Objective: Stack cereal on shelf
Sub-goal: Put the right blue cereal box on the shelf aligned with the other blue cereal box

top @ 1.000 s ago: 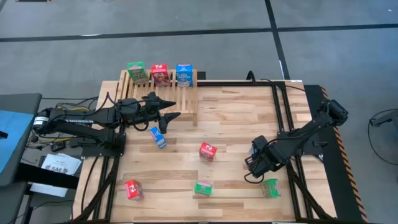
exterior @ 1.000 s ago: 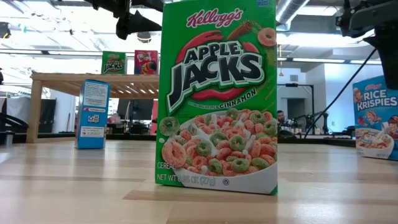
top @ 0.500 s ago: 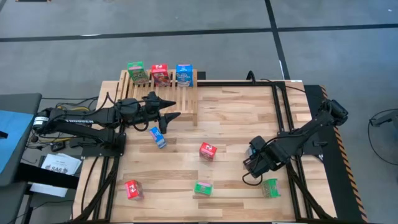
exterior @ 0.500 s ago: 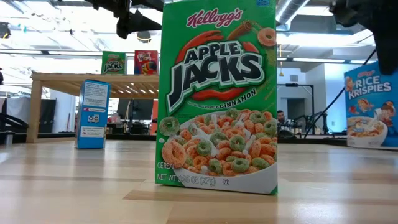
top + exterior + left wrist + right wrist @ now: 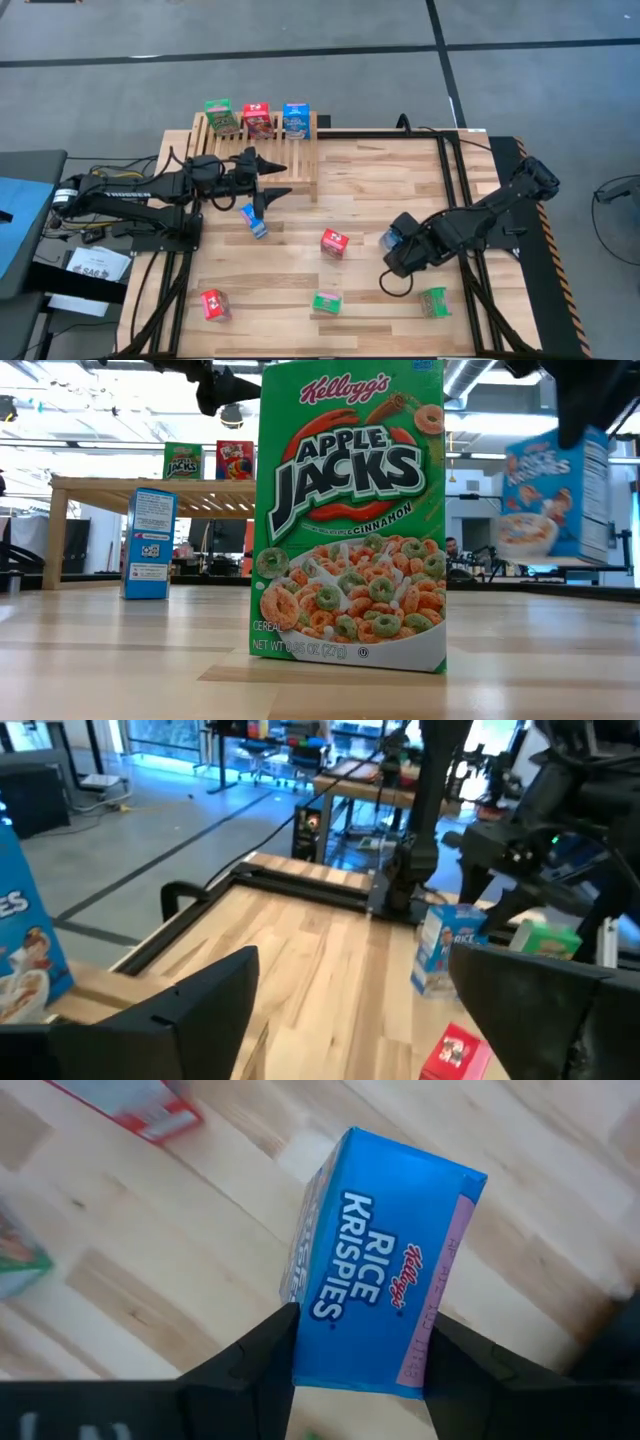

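My right gripper [image 5: 393, 250] is shut on a blue Rice Krispies box [image 5: 380, 1290], held above the tabletop right of centre [image 5: 555, 495]. My left gripper [image 5: 280, 180] hangs open over the near edge of the slatted wooden rack [image 5: 240, 150]. It touches nothing. At the rack's far edge stand a green box [image 5: 219, 115], a red box [image 5: 257, 120] and a blue box [image 5: 296, 119]. Another blue box [image 5: 254, 220] lies on the table just in front of the left gripper. A red box [image 5: 334, 243] sits mid-table. My right gripper pinches the blue box between its two fingers [image 5: 262, 1365], one on each opposite side wall, near the box's end closest to the wrist [image 5: 320, 1365]. The fingers come from above, slanting. The box is lifted clear of the table and hangs tilted below them [image 5: 555, 495].
Along the near edge of the table stand a red box [image 5: 213, 305], a green Apple Jacks box [image 5: 326, 301] that fills the low view [image 5: 350, 510], and another green box [image 5: 434, 301]. A dark frame rail [image 5: 450, 180] runs along the table's right part.
The right gripper has moved toward the table's left and upward with the blue box. The box has gone from low at the table to lifted clear and tipped. The left gripper has risen slightly.
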{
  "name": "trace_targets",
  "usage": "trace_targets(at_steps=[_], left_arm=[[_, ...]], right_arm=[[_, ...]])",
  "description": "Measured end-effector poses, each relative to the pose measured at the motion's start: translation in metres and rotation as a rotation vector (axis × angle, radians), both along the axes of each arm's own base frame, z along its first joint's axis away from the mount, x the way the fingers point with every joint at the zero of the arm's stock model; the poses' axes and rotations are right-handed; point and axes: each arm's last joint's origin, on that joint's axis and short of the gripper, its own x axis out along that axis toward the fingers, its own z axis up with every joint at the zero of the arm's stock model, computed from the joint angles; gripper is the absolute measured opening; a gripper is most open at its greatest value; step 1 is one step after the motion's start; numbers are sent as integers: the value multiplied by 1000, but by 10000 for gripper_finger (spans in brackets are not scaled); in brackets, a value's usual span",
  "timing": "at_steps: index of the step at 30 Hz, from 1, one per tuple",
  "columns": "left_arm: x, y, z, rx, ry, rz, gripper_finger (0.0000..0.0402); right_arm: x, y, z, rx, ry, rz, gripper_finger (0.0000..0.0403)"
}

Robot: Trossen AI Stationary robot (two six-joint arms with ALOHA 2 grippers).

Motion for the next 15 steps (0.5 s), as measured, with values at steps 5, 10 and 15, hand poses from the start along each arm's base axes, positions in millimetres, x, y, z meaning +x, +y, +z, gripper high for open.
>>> trace_targets(at_steps=[5,10,15], left_arm=[[0,0,3,-25,-36,-3,350],[0,0,4,-60,-54,-3,355],[0,0,4,-128,-71,-1,355]], right_arm=[[9,-8,15,-6,-36,70,202],[18,-19,33,-14,-73,141,202],[25,-29,56,-29,-124,223,202]])
